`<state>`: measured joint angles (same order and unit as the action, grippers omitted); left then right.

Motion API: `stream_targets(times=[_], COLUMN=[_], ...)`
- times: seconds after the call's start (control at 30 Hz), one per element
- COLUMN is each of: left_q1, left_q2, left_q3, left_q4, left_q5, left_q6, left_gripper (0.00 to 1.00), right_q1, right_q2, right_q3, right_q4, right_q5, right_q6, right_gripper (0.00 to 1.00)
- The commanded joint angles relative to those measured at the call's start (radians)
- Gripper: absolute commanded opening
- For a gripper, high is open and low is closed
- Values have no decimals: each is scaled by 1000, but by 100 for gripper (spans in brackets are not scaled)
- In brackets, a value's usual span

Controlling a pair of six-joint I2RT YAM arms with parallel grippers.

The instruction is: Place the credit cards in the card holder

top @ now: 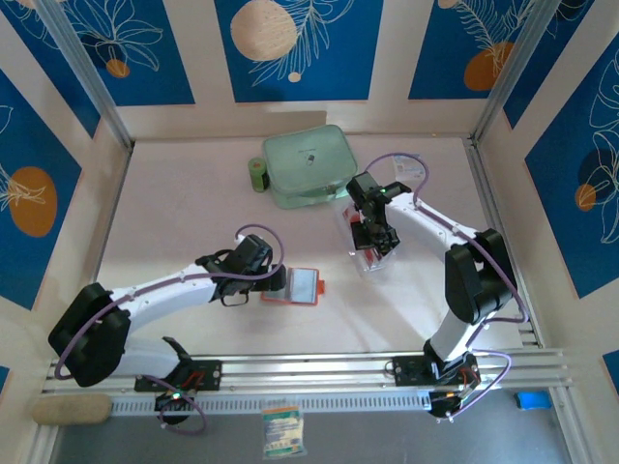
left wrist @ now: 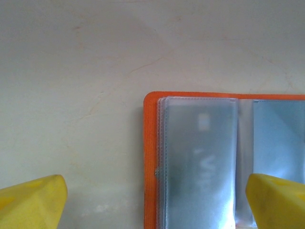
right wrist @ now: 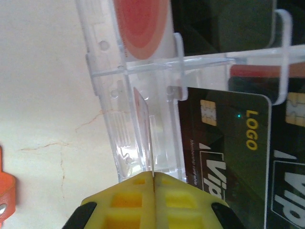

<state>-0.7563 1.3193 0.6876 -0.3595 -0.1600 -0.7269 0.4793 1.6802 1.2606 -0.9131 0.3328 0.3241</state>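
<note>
Right now my right gripper [right wrist: 152, 177] has its yellow fingers [right wrist: 119, 210] pressed together on a credit card [right wrist: 144, 124]. I see the card edge-on, rising straight from between the pads, close against the left wall of the clear plastic card rack [right wrist: 107, 90]. I cannot tell whether its far end sits in a slot. Just right of those fingers, black credit cards [right wrist: 224, 143] with gold chips and yellow LOGO print stand in the rack. Far left of the fingers, an orange corner of the card holder [right wrist: 5, 191] shows on the table [right wrist: 43, 95].

My left gripper [left wrist: 156, 191] is spread wide and grips nothing. The card holder lies open and flat between its fingers [left wrist: 33, 200], clear pockets up. Its orange edge is about midway and the rest reaches toward the right fingertip. Whether that tip touches it, I cannot tell.

From above, the mint-green zip case [top: 309, 166] lies just beyond the right gripper's fingers.
</note>
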Motion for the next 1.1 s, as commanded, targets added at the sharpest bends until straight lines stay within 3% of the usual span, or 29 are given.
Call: stream_targets(times=[0.0, 0.2, 0.5, 0.77, 1.07], left_q1=[10, 9, 13, 7, -61], left_q2=[-12, -5, 55, 139, 173], left_q3=[32, 88, 137, 144, 129], left_q4=[-58, -114, -91, -21, 11], left_q5=[13, 1, 15, 74, 49], left_q6=[4, 46, 67, 20, -60], left_gripper=[96, 96, 97, 97, 97], right_q1=[-1, 7, 7, -19, -61], right_q2=[-54, -159, -293, -351, -422], right_q3=[15, 45, 3, -77, -151], right_q4=[-24, -50, 48, 88, 88], right_q5=[-51, -74, -233, -251, -316], right_q6=[-26, -6, 113, 141, 132], right_gripper=[0, 0, 0, 0, 0])
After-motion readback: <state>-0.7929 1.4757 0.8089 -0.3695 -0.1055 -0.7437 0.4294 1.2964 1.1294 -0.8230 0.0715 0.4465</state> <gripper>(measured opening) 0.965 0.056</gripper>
